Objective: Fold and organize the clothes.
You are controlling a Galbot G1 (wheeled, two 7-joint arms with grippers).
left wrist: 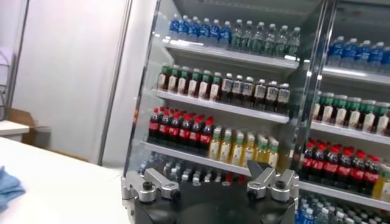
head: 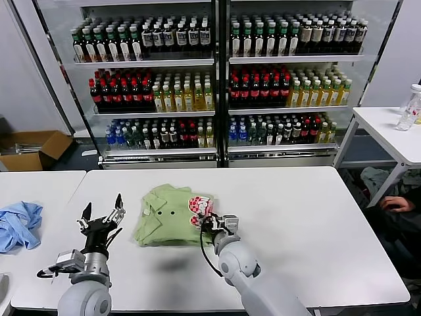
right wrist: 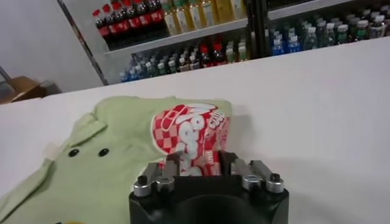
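T-shirt (head: 170, 216), your light green one, lies folded into a compact bundle on the white desk (head: 296, 224), its red-and-white print (head: 199, 205) (a checkered round patch) on the side toward the right pincer (head: 212, 222). That pincer is closing on the shirt's edge at the print. Your left pincer (head: 100, 216) hangs released, fingers spread, just beside the shirt's other side. Farther beyond it sits a light blue garment (head: 18, 224) on the neighbouring desk.

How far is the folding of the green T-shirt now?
Mostly done: the green T-shirt lies as a compact bundle on the white table, print up. Now: the right end effector is closing on its printed edge. The left end effector hovers open beside it. Left: release and tidy the bundle.
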